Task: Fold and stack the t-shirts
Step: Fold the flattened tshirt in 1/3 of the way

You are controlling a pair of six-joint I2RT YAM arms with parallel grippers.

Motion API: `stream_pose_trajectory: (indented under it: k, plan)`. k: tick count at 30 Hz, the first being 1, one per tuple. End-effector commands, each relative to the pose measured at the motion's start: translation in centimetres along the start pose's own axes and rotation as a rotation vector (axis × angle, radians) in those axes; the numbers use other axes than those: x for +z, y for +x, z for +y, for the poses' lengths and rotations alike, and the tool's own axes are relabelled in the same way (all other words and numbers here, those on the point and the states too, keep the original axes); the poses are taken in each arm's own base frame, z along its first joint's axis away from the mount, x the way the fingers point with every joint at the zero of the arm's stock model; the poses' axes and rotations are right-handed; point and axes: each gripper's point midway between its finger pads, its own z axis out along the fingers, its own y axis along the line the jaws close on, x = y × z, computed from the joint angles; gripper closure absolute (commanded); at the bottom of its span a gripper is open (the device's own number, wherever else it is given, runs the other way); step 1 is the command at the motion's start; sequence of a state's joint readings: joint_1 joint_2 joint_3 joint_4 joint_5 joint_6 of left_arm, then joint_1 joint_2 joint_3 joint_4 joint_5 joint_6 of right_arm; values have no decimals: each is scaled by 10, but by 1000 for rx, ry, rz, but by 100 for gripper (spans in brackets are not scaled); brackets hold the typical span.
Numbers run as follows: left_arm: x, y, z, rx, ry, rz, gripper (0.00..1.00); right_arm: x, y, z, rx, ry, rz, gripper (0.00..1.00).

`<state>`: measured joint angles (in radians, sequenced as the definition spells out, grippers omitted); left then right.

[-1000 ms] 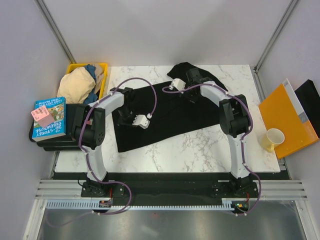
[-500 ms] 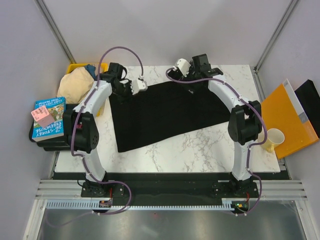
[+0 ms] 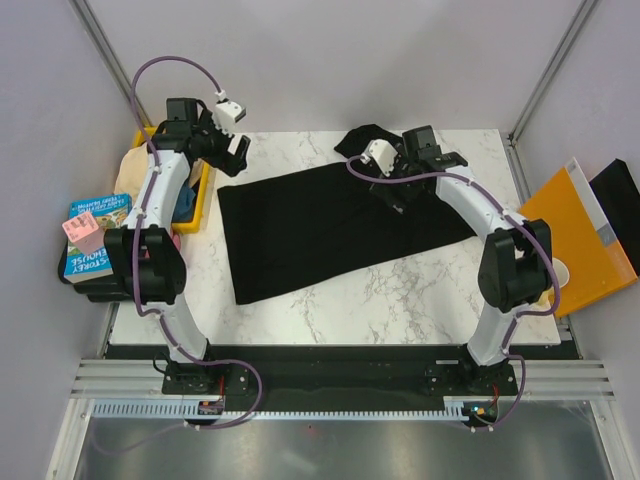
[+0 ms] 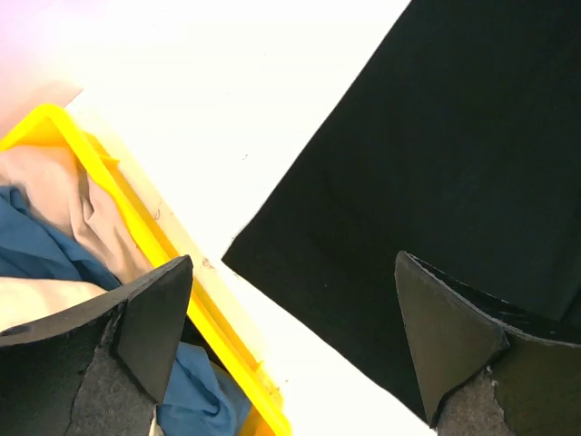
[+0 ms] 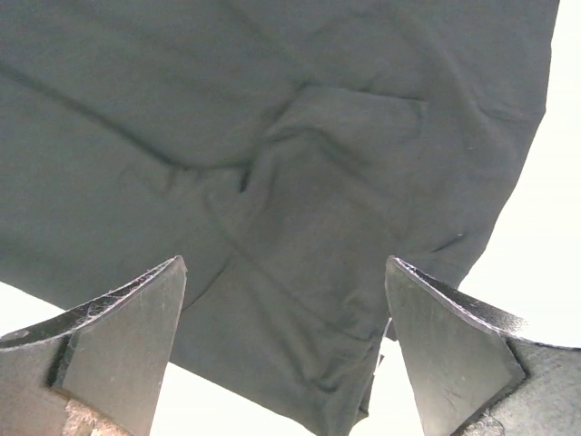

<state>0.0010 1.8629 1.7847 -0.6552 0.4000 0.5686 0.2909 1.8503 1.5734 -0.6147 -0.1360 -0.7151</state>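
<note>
Both my claws are wide open, nothing in either. Left claw [image 4: 292,263] hangs at about 10 o'clock on the marble table [image 3: 420,290], over the corner of the black t-shirt [image 3: 330,230] and the yellow bin [image 4: 109,184], where the beige tee [image 4: 86,213] and blue tee [image 4: 36,250] sit bunched up. Right claw [image 5: 283,263] hovers over the black shirt's rumpled bit at 1 o'clock. The rest of it lies flat mid-table.

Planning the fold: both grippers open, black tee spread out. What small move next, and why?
Probably lower the right gripper to pinch the rumpled far-right edge of the black t-shirt and pull it flat; its jaws stand open and empty above that bunched cloth.
</note>
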Motion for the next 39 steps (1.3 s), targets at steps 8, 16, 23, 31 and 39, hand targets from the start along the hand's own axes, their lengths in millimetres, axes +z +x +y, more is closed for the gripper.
stream_pose_trajectory:
  k: [8, 16, 23, 31, 39]
  plan:
    - [-28, -40, -4, -70, -32, -136, 0, -24, 0, 25, -40, -78, -43, 2]
    - [-30, -38, -1, -86, -62, -134, 0, -9, 12, 35, -57, -125, 42, 2]
    - [-31, -38, 4, -84, -91, -140, 0, 1, -2, 74, -103, -344, 56, 2]
    - [-28, -41, 5, -71, -82, -151, 0, 37, -5, 99, -80, -427, 85, 2]
    - [-29, -37, 1, -61, -75, -147, 0, 46, -16, 67, -50, -213, 20, 2]
